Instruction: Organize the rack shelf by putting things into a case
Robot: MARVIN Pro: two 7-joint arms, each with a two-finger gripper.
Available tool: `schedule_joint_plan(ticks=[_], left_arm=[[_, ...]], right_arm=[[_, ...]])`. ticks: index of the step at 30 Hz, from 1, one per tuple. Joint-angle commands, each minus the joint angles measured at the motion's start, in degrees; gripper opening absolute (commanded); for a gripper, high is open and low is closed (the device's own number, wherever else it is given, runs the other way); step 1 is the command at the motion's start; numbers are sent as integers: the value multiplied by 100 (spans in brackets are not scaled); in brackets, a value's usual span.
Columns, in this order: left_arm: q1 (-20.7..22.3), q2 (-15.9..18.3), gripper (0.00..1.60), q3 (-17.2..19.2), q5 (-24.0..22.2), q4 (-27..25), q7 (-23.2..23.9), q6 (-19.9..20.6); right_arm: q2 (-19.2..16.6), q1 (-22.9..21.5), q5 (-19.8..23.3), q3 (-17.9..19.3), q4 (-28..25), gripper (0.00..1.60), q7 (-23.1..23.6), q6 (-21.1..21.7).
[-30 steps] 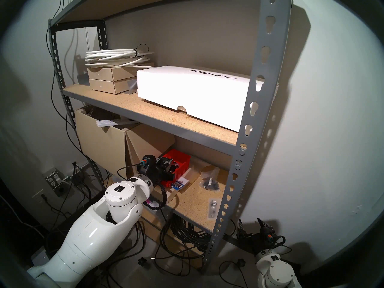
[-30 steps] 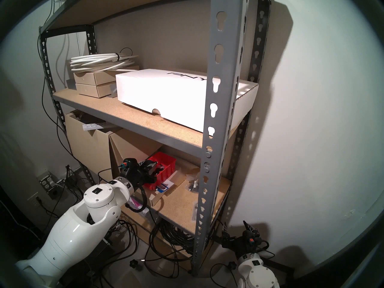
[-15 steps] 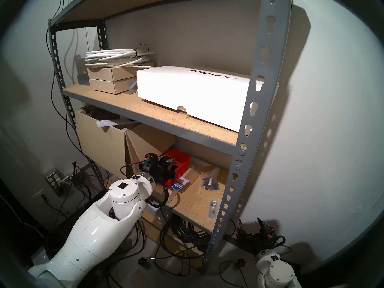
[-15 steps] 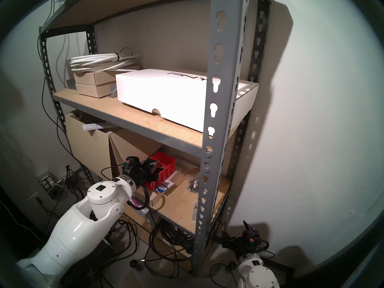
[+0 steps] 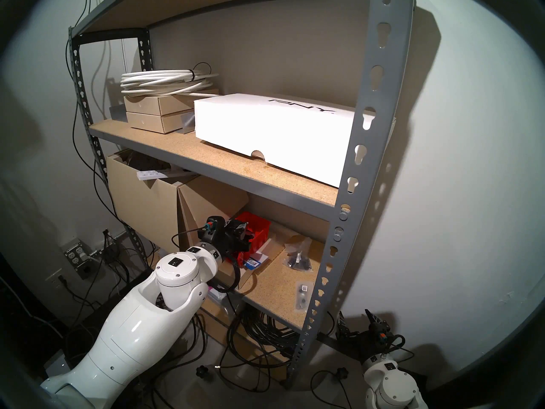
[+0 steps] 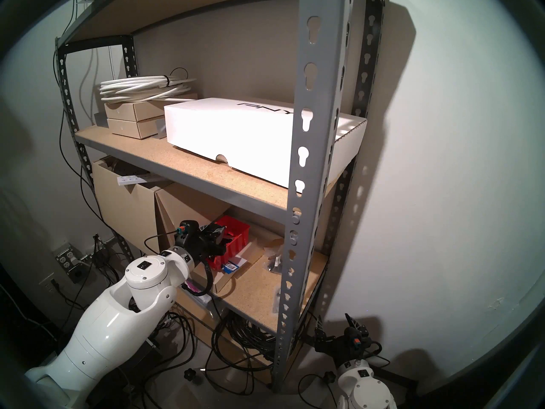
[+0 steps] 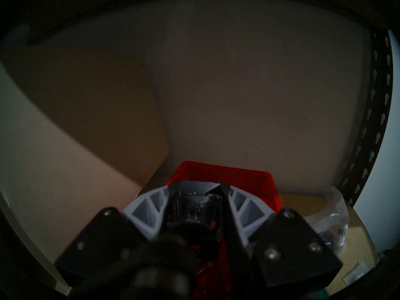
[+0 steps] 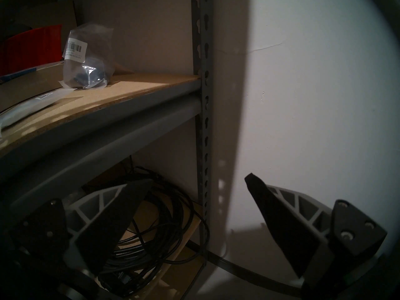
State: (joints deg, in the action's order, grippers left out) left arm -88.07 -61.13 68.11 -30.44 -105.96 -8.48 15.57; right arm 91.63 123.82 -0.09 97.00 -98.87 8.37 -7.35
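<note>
While over red bin [image 5: 259, 231]: black part [image 7: 192, 208].

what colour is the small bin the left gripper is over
Red; clearest in the head stereo left view.

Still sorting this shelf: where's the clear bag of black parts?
In the head view, the clear bag of black parts lies on the lower rack shelf, right of the red bin, near the right upright.

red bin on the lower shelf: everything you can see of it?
The red bin is small, rectangular, glossy plastic with a lipped rim, open-topped and upright. It sits on a flat cardboard piece on the rack shelf, beside a tall cardboard box. The left gripper hangs over it, hiding most of its inside.
</note>
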Motion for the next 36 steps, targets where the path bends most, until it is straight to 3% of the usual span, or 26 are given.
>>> schedule_joint_plan(ticks=[1, 5, 6, 13, 14, 15, 16, 17, 28, 34, 36], left_arm=[[136, -72, 72, -42, 15, -14, 23, 6], [150, -84, 78, -66, 56, 3, 24, 9], [155, -83, 89, -67, 57, 6, 37, 16], [204, -113, 93, -84, 136, 53, 36, -33], [214, -116, 112, -83, 140, 53, 36, -28], [219, -117, 112, -82, 144, 50, 36, -29], [220, -120, 144, -80, 148, 46, 39, -26], [221, -122, 149, -78, 149, 43, 40, -26], [245, -174, 150, -65, 196, 58, 25, -54], [167, -136, 151, 12, 215, -271, -26, -66], [97, -109, 145, 40, 219, -431, -61, -56]], right_arm=[[2, -2, 1, 0, -100, 160, -1, -6], [2, -2, 1, 0, -100, 160, -1, -6], [2, -2, 1, 0, -100, 160, -1, -6], [2, -3, 1, 0, -100, 160, -1, -7], [2, -3, 1, 0, -100, 160, -1, -7], [2, -3, 1, 0, -100, 160, -1, -7], [2, -3, 1, 0, -100, 160, -1, -7], [2, -3, 1, 0, -100, 160, -1, -7], [2, -3, 1, 0, -100, 160, -1, -7], [1, -5, 2, 0, -95, 160, 0, -11], [1, -5, 2, 0, -94, 160, 0, -11]])
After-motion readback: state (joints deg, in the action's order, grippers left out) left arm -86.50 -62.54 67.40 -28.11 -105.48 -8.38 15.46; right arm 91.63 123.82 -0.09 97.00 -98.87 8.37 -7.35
